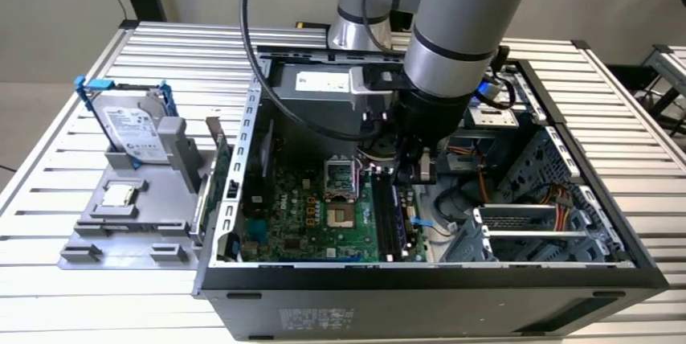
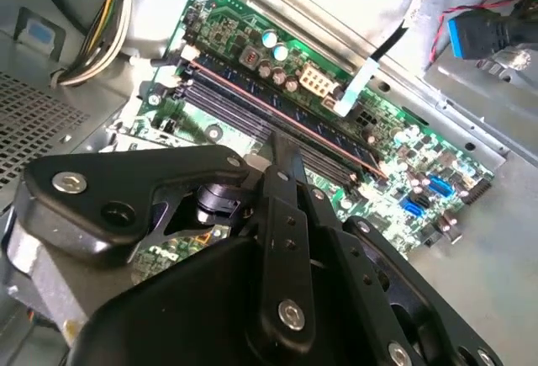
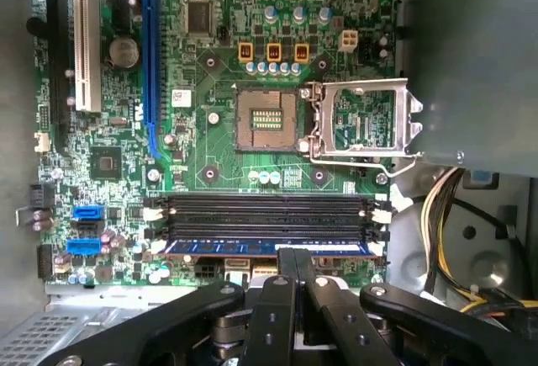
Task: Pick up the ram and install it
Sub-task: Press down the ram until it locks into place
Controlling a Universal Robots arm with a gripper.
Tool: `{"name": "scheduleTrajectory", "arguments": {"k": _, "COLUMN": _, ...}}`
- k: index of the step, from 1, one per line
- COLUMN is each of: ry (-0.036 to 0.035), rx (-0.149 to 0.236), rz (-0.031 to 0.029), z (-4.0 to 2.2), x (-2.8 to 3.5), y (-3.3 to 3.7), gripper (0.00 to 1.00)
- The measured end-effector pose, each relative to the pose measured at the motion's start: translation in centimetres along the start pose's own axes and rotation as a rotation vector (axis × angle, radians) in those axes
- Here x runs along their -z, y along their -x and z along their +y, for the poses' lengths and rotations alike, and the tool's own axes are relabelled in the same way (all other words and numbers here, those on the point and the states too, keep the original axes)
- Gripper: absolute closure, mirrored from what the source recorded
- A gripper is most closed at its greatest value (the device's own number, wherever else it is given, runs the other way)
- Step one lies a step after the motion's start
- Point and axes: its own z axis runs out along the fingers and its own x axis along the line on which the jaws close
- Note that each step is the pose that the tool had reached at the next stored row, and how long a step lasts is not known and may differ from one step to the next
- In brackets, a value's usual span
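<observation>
Hidden: in the exterior view, we find the grey cylindrical robot arm (image 1: pixel 463 34) covers most of the black linkage gripper (image 1: pixel 413 169) inside the open black computer case (image 1: pixel 429 284). We cannot pick the memory stick out from the dark slots there.

Cut off: in the first wrist view the gripper's (image 3: pixel 293 255) black body blocks part of the strip of green motherboard (image 3: pixel 210 143) on the far side of the memory slots from the square open processor socket (image 3: pixel 267 119).

Hard to tell: we cannot confirm whether the fingertips (image 2: pixel 286 151) touch the stick's top edge or sit just over it.

Fingers: pressed together with no gap between them, nothing clamped; they meet along the stick's length, near its middle.

Ram, place: the long, narrow dark memory stick (image 3: pixel 218 246) stands on edge in the slot furthest from the processor socket, parallel to the black slots lying between the two.

Ram, look: a thin bluish upper edge in the first wrist view; a dark strip (image 2: pixel 244 93) with a reddish line in the second wrist view. No label is legible.
</observation>
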Motion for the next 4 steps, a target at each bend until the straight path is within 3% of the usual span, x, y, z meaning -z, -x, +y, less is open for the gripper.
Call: {"name": "scheduleTrajectory", "arguments": {"k": 4, "ry": 0.0000, "rx": 0.000, "rz": 0.0001, "z": 0.00, "x": 0.01, "y": 0.00, "gripper": 1.00}}
